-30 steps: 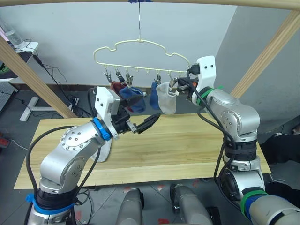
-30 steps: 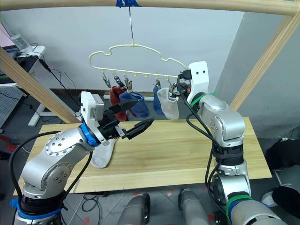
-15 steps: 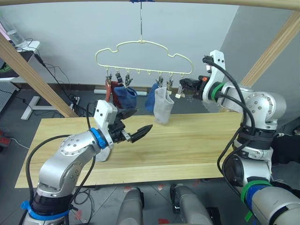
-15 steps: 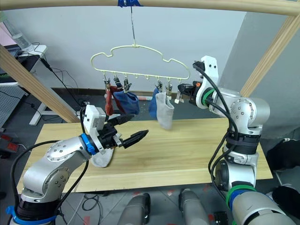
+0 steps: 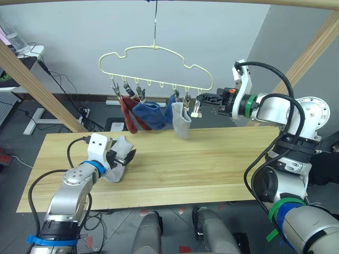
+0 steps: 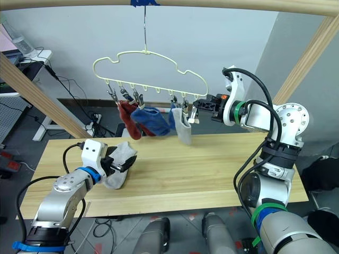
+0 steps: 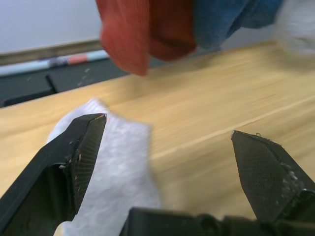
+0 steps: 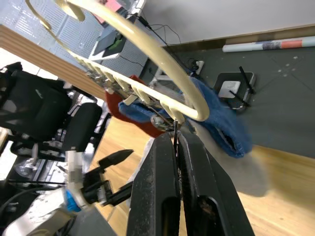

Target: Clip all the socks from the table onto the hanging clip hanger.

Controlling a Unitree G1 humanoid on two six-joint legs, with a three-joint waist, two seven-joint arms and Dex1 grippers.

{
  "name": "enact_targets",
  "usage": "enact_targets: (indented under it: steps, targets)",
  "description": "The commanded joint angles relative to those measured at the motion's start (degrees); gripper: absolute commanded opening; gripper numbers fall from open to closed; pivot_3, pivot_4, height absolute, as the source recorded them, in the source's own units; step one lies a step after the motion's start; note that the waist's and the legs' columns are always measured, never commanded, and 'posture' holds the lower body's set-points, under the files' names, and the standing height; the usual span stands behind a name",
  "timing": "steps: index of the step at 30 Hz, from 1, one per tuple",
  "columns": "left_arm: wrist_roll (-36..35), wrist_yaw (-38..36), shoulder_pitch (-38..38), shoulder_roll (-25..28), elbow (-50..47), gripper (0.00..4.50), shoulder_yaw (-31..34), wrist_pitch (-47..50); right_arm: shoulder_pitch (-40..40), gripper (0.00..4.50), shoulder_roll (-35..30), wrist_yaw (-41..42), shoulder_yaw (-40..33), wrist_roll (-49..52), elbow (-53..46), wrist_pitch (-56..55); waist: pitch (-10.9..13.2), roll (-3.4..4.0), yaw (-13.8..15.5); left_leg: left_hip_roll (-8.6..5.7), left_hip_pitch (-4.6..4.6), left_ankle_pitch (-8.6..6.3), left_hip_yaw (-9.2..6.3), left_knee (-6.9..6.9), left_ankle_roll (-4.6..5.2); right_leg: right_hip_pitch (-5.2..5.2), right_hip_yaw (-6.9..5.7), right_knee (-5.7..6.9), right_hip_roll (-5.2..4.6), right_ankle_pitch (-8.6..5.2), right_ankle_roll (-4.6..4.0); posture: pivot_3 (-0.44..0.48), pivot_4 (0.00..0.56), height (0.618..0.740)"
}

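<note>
Fingers of the left gripper (image 7: pixel 162 142) stand wide apart and hold nothing, lowered over the last light grey sock (image 5: pixel 119 159) so that the sock lies just under and between them; one fingertip (image 7: pixel 86 135) sits above its cloth. That spread looks like a set-up for closing on the sock, the next one to lift. The sock rests on the table (image 5: pixel 212 169), near its left end, directly beneath this gripper.

Up and away from it, beyond the table's far edge, hangs the clip hanger (image 5: pixel 156 66), its hook on the wooden pole frame (image 5: pixel 32 84). The right gripper (image 5: pixel 204 98) reaches in to the hanger's right end with its fingers pressed together; in the right wrist view they seem to pinch a thin metal piece under the wire, probably the end clip (image 5: pixel 196 108), though this is hard to tell. Held there, it likely steadies the hanger and readies that clip for the waiting sock.

Counted on the hanger: one rust red sock (image 5: pixel 127 111) farthest from the right gripper, then a blue one (image 5: pixel 151 114), and a grey one (image 5: pixel 181 123) nearest it, with another patch of blue behind that; folds overlap, so whether more are clipped up is unclear. On the table: one sock.
</note>
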Motion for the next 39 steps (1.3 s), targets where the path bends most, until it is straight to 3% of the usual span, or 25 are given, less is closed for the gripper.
enact_targets:
  steps: [1,9,23,26,32,39]
  targets:
    - [1.62,2.26,-3.37,-0.85,7.73,4.5,1.4,0.29,-2.55,0.04,-0.48,-2.54,-1.21,7.66,-0.14,0.45,-0.01,-0.03,-0.08,0.05,-0.03,0.0,-0.02,0.03,0.0,-0.01,-0.03,0.0,0.03,0.01,0.01,-0.013,0.243,0.74]
    - [-0.59,-4.0,-7.49,0.16,18.72,4.5,2.5,2.33,-3.13,0.04,-2.34,-10.08,-1.03,17.4,2.3,0.45,-0.02,-0.03,-1.16,0.03,-0.26,0.0,0.04,0.02,0.0,-0.28,0.0,0.08,0.0,0.18,-0.23,-0.028,0.238,0.74]
    - [7.34,-5.04,-12.67,2.33,30.48,4.5,-1.58,-2.92,-3.47,0.04,-2.4,-17.7,-1.37,23.49,3.96,0.45,-0.02,-0.03,-1.48,0.03,-0.18,0.01,0.06,0.06,0.0,-0.28,0.03,0.27,0.0,0.18,-0.21,-0.031,0.242,0.74]
    - [7.52,-4.98,-13.22,2.1,31.38,4.01,-1.31,-2.98,-3.54,0.0,-2.17,-18.7,-1.68,24.05,4.3,0.45,-0.02,-0.03,-1.48,0.03,-0.18,0.01,0.06,0.06,0.0,-0.27,0.04,0.26,0.0,0.18,-0.22,-0.03,0.246,0.74]
    - [7.23,-6.24,-11.28,1.76,27.08,2.61,-1.63,-1.07,-3.56,0.0,-1.13,-20.38,-2.61,24.18,5.06,0.45,-0.02,-0.03,-1.48,0.04,-0.19,0.01,0.05,0.06,0.0,-0.27,0.03,0.26,-0.01,0.19,-0.24,-0.029,0.257,0.74]
    - [6.17,-9.1,-7.94,2.74,19.74,1.46,-1.4,1.39,-3.21,0.0,-0.72,-20.61,-2.99,23.88,5.55,0.44,-0.02,-0.03,-1.47,0.04,-0.18,0.0,0.05,0.06,0.0,-0.27,0.02,0.27,-0.02,0.2,-0.24,-0.018,0.266,0.74]
